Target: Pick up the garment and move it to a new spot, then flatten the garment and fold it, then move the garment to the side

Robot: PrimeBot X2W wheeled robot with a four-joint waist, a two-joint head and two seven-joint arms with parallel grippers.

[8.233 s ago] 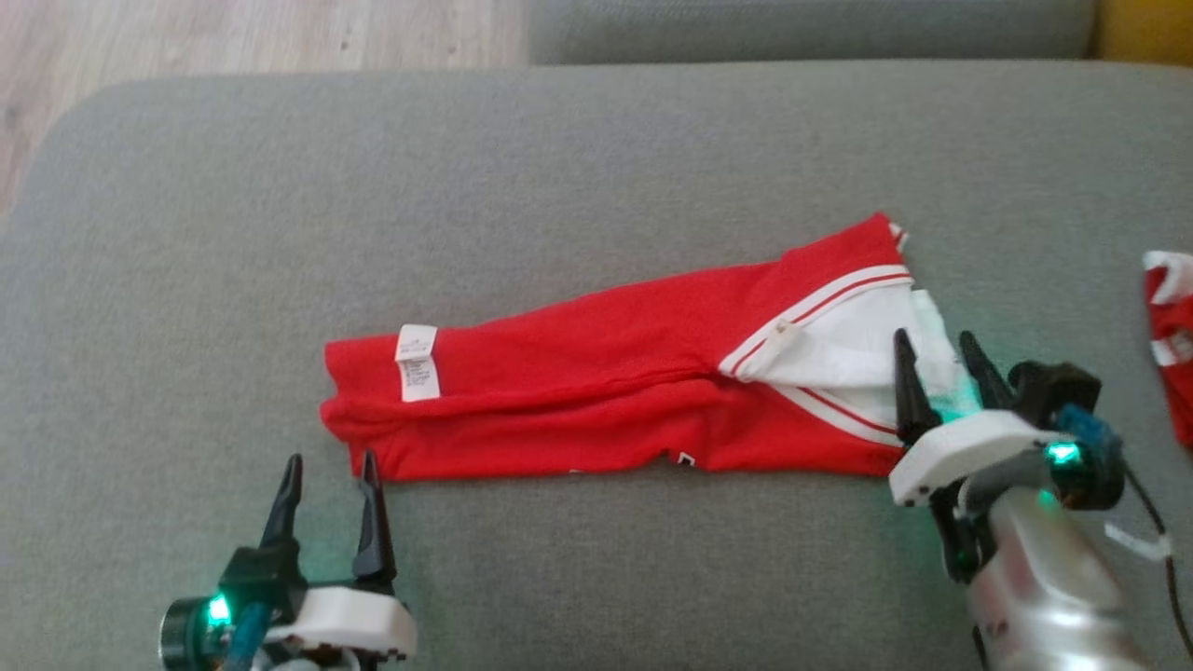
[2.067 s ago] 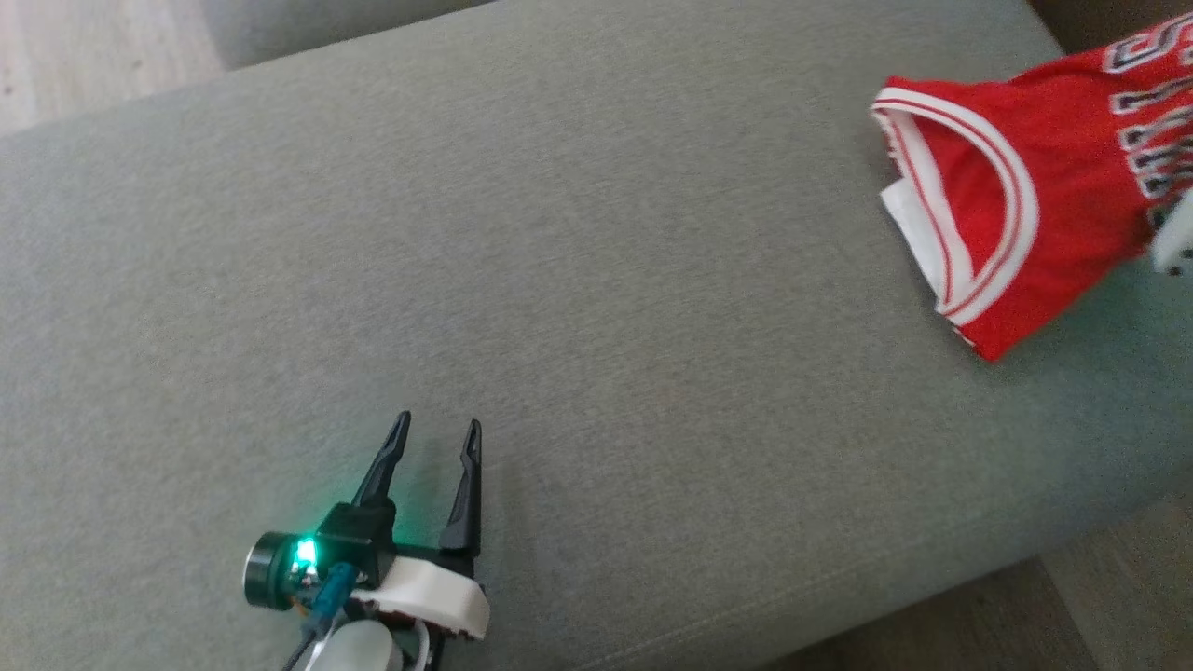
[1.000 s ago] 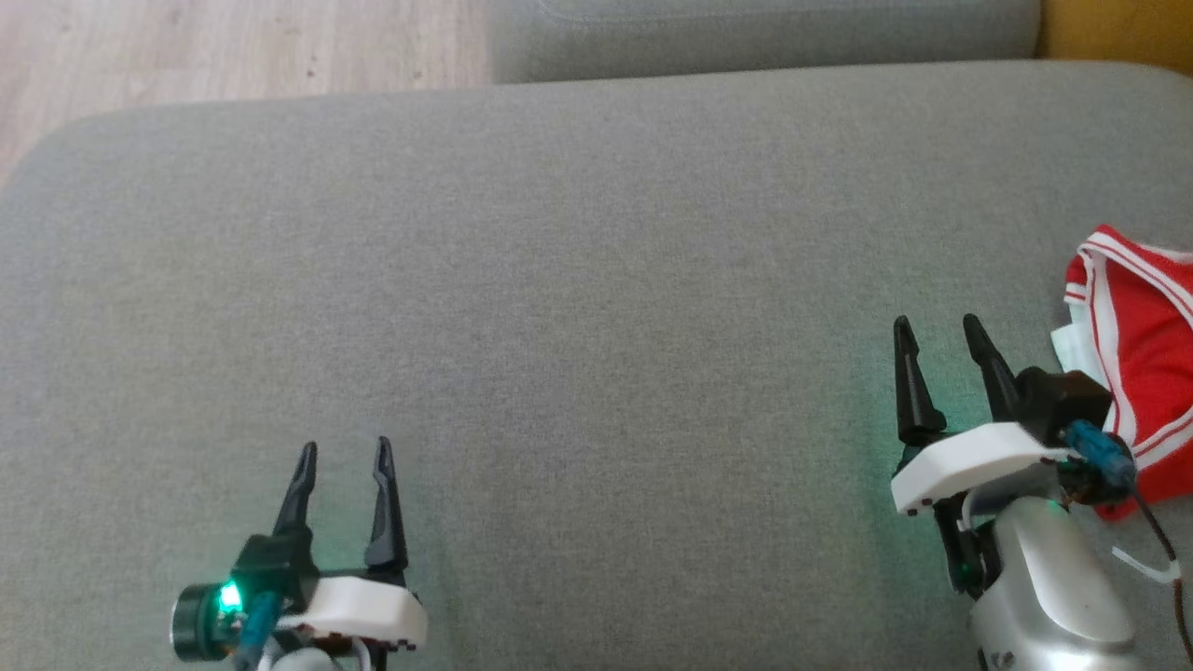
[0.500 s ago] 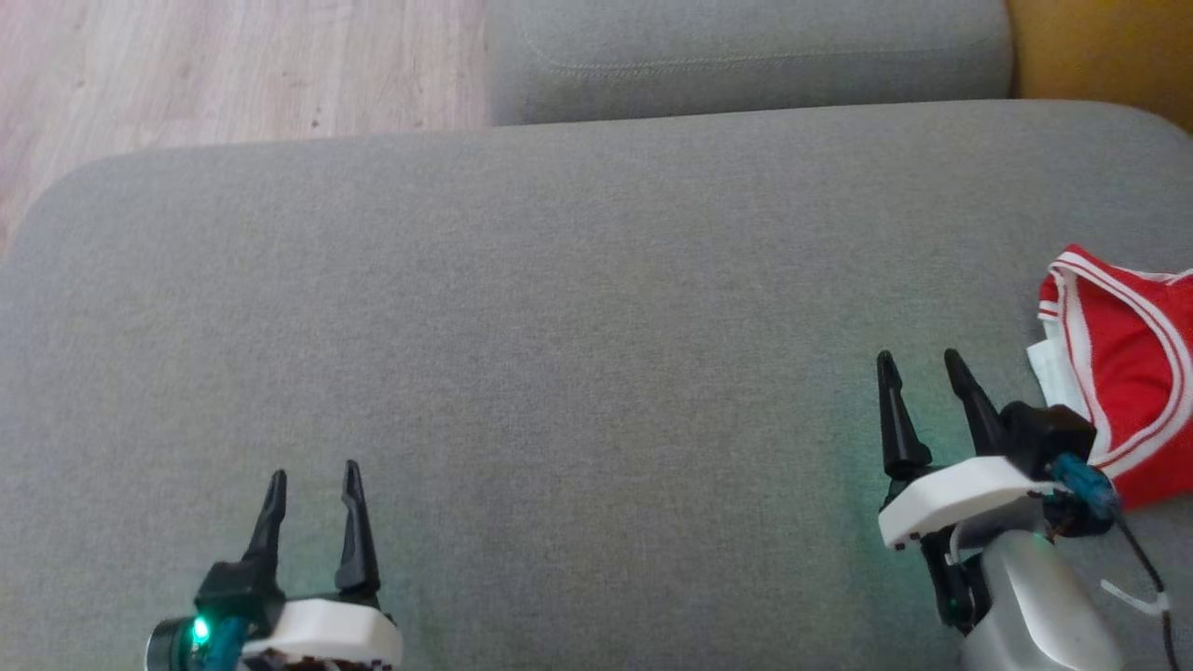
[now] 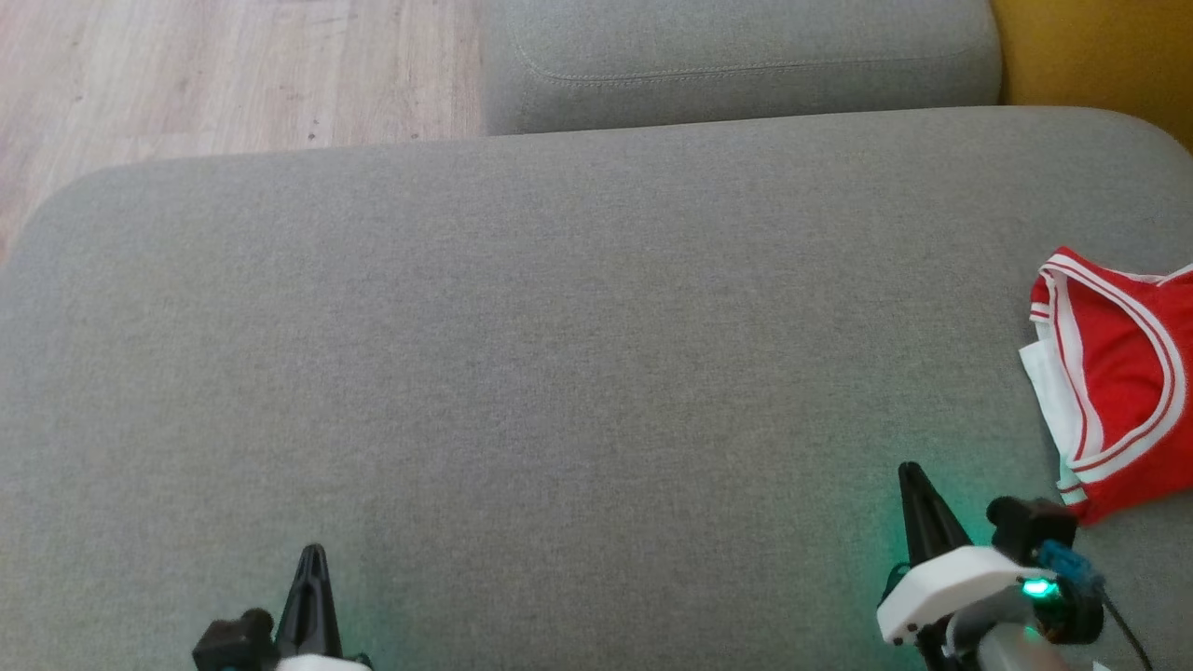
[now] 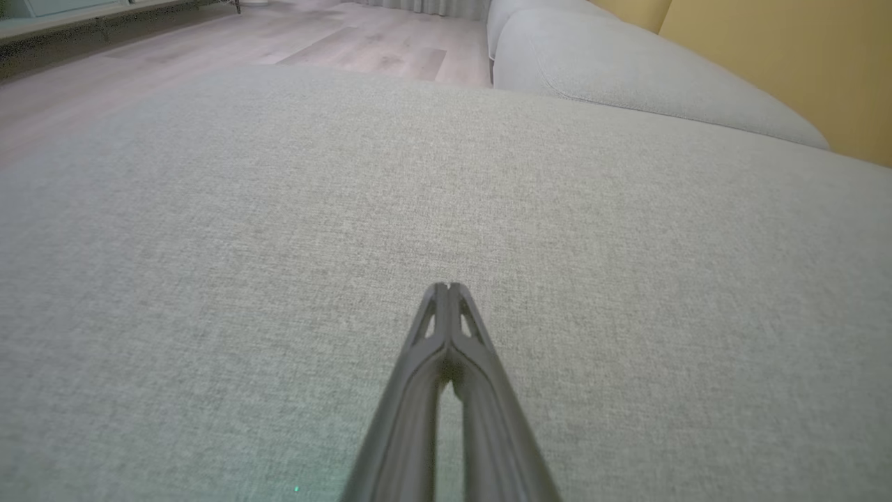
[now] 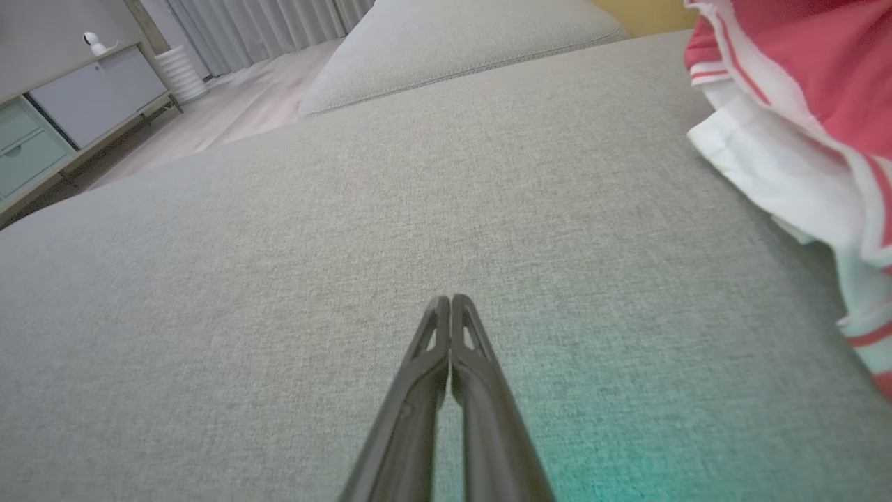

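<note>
A grey seat (image 5: 559,326) spans the foreground; a second cushion (image 5: 736,56) lies just beyond its far edge. Pale wood floor (image 5: 186,75) runs on the left, with a yellow wall (image 5: 1090,56) on the right; farther off stands a low cabinet (image 7: 77,118) near curtains (image 7: 265,28).

The left pincer (image 5: 314,552) and right pincer (image 5: 909,472) have pinched together; the garment (image 5: 1123,373) now lies far right.
</note>
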